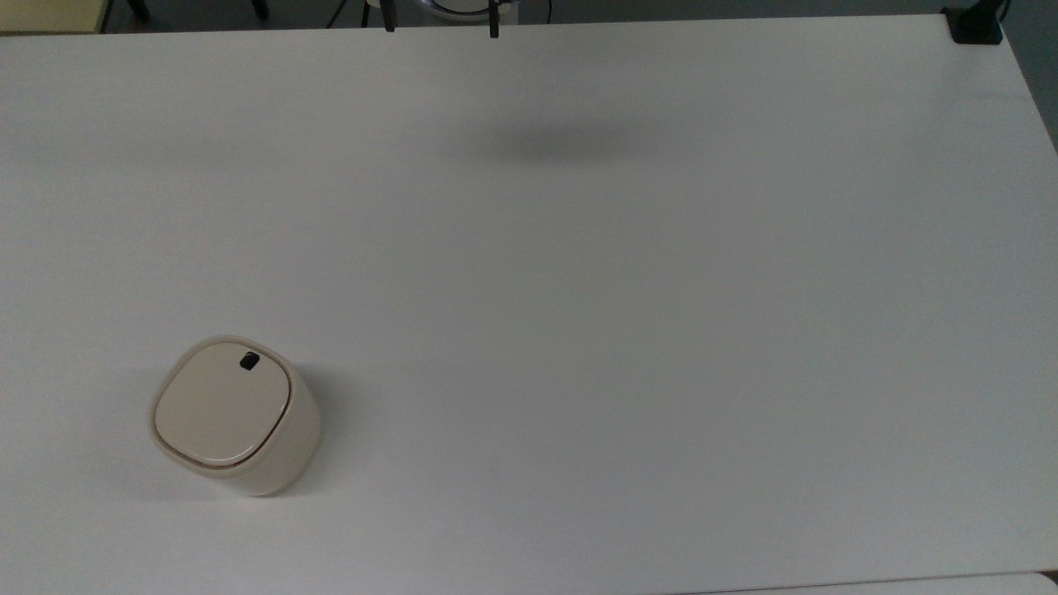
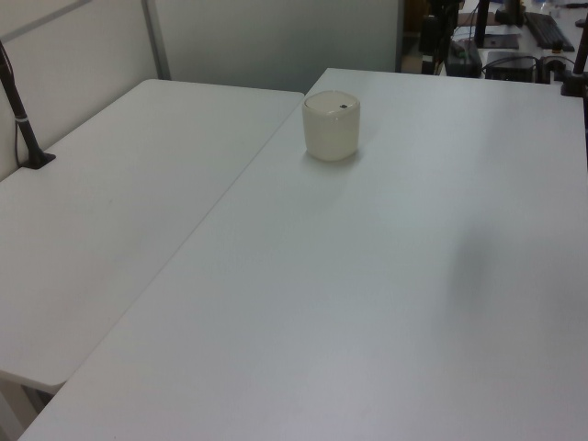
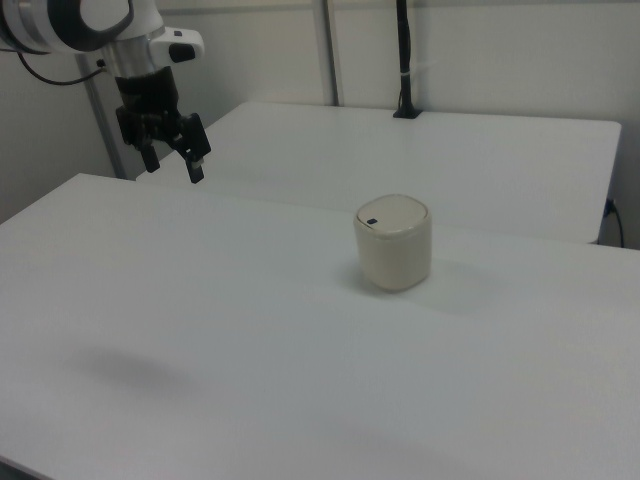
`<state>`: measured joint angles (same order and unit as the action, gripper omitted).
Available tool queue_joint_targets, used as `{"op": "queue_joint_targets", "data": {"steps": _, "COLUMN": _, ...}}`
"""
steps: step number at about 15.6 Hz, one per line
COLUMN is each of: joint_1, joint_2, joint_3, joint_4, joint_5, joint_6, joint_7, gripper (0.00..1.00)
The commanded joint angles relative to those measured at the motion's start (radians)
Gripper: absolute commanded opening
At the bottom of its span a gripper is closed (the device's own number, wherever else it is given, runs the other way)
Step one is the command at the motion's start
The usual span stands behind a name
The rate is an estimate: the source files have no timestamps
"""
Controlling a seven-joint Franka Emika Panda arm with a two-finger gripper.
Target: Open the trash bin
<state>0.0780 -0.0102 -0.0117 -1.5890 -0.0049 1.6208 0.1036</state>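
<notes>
smooth plastic trash bin, matt white table

Two adjoining white tables

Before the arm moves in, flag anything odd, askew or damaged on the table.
Nothing stands out. The bin stands upright on the table, lid shut and flush, its black button facing up, no spill or damage visible. The gripper hangs above the table, apart from the bin, jaws open.

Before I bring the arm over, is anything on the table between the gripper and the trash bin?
Nothing visible does. The gripper hangs above the table at the right view's upper left, and only bare tabletop lies between it and the trash bin.
</notes>
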Motion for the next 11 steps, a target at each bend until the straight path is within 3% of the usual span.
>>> {"op": "queue_joint_targets", "data": {"steps": 1, "joint_1": 0.010, "joint_2": -0.027, "joint_3": -0.016, "joint_4": -0.025, "joint_5": -0.001, "joint_6": 0.031, "joint_7": -0.001, "gripper": 0.88}}
{"op": "queue_joint_targets", "data": {"steps": 4, "joint_1": 0.008, "joint_2": -0.019, "joint_3": -0.016, "joint_4": -0.006, "joint_5": -0.001, "joint_6": 0.060, "joint_7": 0.002, "gripper": 0.62}}
{"op": "queue_joint_targets", "data": {"steps": 9, "joint_1": -0.006, "joint_2": 0.025, "joint_3": -0.017, "joint_4": -0.006, "joint_5": -0.004, "joint_6": 0.273, "joint_7": 0.194, "gripper": 0.20}}
{"op": "queue_joint_targets", "data": {"steps": 11, "joint_1": -0.017, "joint_2": 0.065, "joint_3": -0.021, "joint_4": -0.005, "joint_5": -0.021, "joint_6": 0.359, "joint_7": 0.241, "gripper": 0.12}}
